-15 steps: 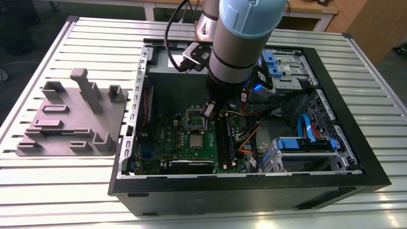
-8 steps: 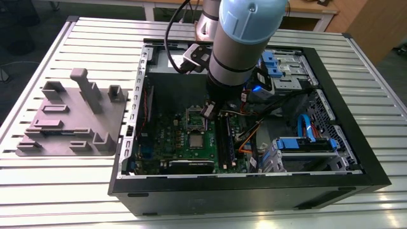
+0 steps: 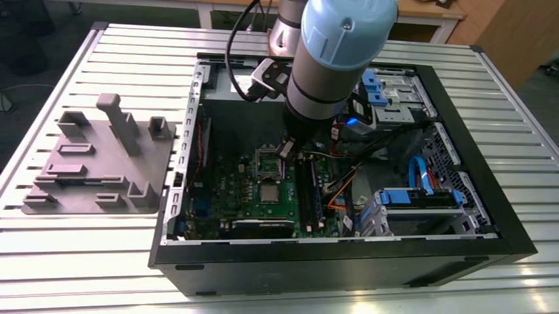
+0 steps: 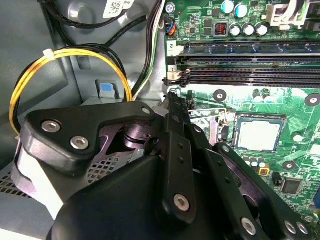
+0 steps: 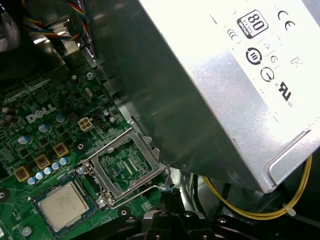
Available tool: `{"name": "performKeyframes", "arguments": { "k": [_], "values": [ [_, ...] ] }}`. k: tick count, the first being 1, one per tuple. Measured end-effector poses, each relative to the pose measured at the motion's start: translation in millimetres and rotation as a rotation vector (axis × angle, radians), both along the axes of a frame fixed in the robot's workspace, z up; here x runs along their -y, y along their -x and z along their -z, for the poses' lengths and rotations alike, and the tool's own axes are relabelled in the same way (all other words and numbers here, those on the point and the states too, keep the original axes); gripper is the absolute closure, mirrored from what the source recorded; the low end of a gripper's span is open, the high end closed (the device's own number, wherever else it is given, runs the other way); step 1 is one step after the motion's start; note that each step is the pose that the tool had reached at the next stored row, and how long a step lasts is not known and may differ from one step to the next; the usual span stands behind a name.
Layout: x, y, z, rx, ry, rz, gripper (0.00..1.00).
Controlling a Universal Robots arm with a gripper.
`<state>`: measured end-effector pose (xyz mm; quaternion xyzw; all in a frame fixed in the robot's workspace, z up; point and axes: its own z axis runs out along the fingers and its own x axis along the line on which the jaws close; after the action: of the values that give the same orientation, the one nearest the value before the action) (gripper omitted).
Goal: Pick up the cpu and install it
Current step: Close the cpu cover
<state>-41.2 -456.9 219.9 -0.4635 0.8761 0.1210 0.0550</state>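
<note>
Fingers: drawn together into one narrow tip on your gripper (image 4: 171, 100), with nothing clamped between them.
Nearest thing: the wire lever (image 5: 161, 181) of the hold-down frame. Your tip hangs just beside its hooked end, and I can't tell whether they touch.
Frame: there's the frame (image 5: 125, 167), swung up and open, leaving the socket (image 4: 260, 117) uncovered. To my eye that means nothing is locked down yet.
Chip: the cpu (image 5: 62, 202) lies flat and square inside the socket, metal top up, near your gripper but clear of it. It looks seated rather than merely set down, though that's my judgement.
Board: the green board (image 3: 235, 190) faces straight up because the case (image 3: 349, 255) lies on its side with the panel off, so your arm can come down from above.
Crowding: the power supply (image 5: 225, 75) looms close over the socket, and a yellow cable (image 4: 65, 52) loops beside the gripper body. It's tight in there.
Outside the case: the grey tray (image 3: 96, 176) sits on the slatted table (image 3: 88, 261), well apart on the exterior view's left.
Count: one cpu, one socket, one frame, one lever, one tray and one yellow loop.
</note>
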Motion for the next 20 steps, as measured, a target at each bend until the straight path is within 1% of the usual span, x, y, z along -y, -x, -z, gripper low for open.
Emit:
{"name": "performKeyframes", "arguments": {
  "k": [4, 7, 10, 13, 17, 20],
  "values": [
    [-0.1, 0.0, 0.5, 0.0001, -0.0005, 0.000, 0.90],
    [-1.3, -0.4, 2.2, 0.0000, -0.0022, 0.000, 0.90],
    [-1.9, -0.3, 4.7, 0.0000, -0.0080, 0.000, 0.90],
    [-2.1, -0.3, 7.4, 0.0001, -0.0183, 0.000, 0.90],
    [-2.1, -0.3, 9.5, 0.0000, -0.0229, 0.000, 0.90],
    [-2.1, -0.4, 9.7, 0.0000, -0.0232, 0.000, 0.90]
  ]
}}
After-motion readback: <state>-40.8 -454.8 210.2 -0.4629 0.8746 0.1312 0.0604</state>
